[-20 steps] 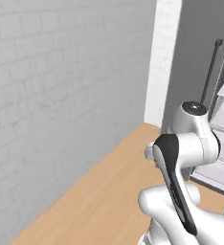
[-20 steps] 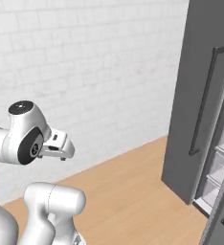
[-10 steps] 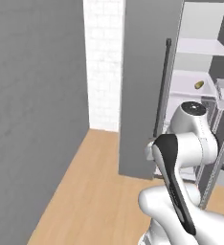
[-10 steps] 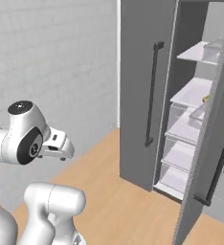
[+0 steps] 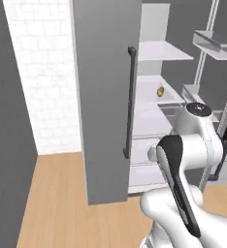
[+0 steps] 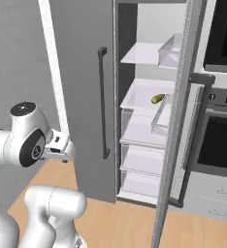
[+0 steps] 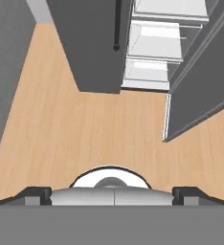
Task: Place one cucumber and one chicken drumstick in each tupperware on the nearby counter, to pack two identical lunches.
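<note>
Swinging with the base, both base views have turned from a blank tiled wall to an open refrigerator; the camera moved, not the things. Nearest, the hand (image 7: 112, 192) hangs over bare wooden floor (image 7: 85, 129), tips spread wide, holding nothing. Beyond, the left door (image 6: 86, 97) stands closed and the right door (image 6: 176, 121) ajar. Farthest, a small golden-green item, possibly a cucumber, lies on a middle shelf (image 6: 144, 99). Nothing appears packed yet; every pick and placement seems to remain.

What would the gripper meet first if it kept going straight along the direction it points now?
Most likely the wooden floor. The open gripper looks down along the hand view onto bare boards, short of the fridge door and the open fridge shelves. Nothing seems to lie between, though depth is hard to judge.
</note>
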